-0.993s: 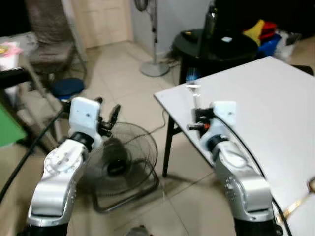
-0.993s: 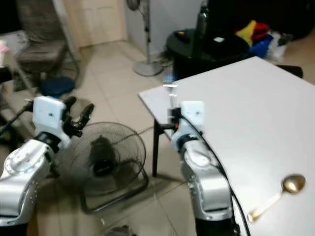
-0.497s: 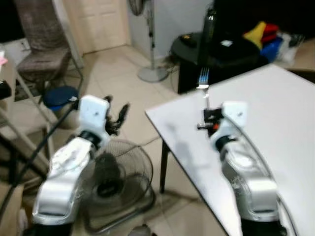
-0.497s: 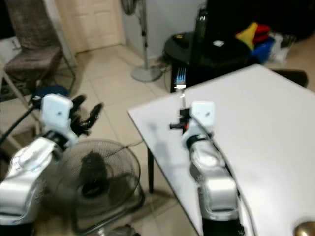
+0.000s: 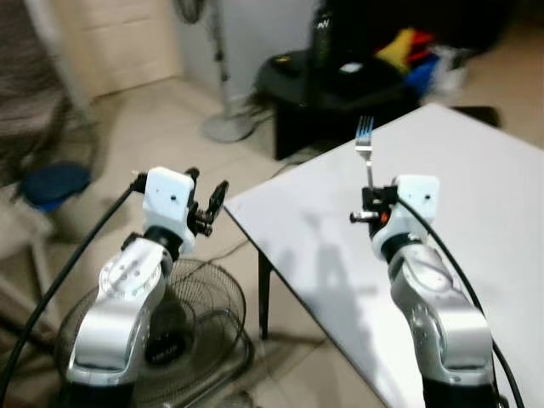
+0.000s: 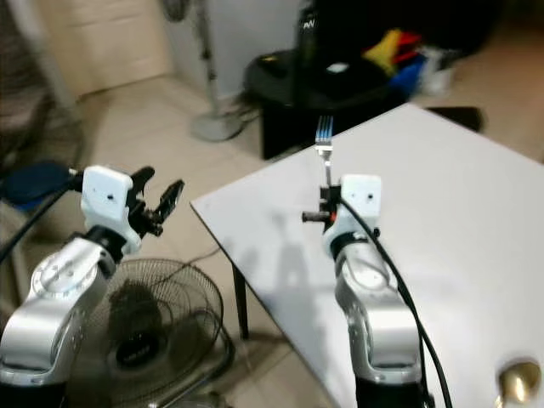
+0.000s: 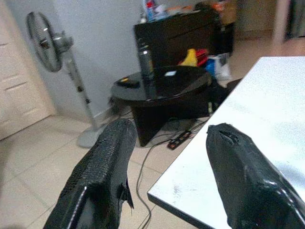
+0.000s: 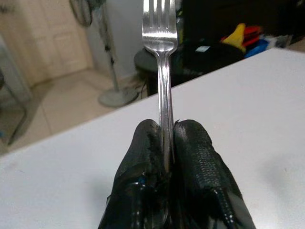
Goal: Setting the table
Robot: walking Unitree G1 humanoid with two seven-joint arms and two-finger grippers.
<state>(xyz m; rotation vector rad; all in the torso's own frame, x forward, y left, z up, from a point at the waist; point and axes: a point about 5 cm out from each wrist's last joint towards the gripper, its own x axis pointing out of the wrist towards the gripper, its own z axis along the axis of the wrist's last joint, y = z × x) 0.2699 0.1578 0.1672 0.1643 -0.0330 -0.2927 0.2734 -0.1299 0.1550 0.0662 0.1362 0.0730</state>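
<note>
One fork (image 8: 160,71) stands pinched in the right tool (image 8: 164,138) above the white table (image 5: 476,195).

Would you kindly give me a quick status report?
Right claw shut on fork, tines up, over white table. Left claw open, off the table edge.

We count one fork (image 5: 365,144), one spoon (image 6: 515,380), one white bench (image 5: 476,187), and two fans (image 5: 161,323).

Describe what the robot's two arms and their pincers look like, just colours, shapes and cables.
Both arms are glossy silver with rounded segments, each ending in a boxy white wrist block. Black cables trail along each arm. The left pincer and right pincer each have two long black fingers with a pebbled, rubbery texture.
</note>
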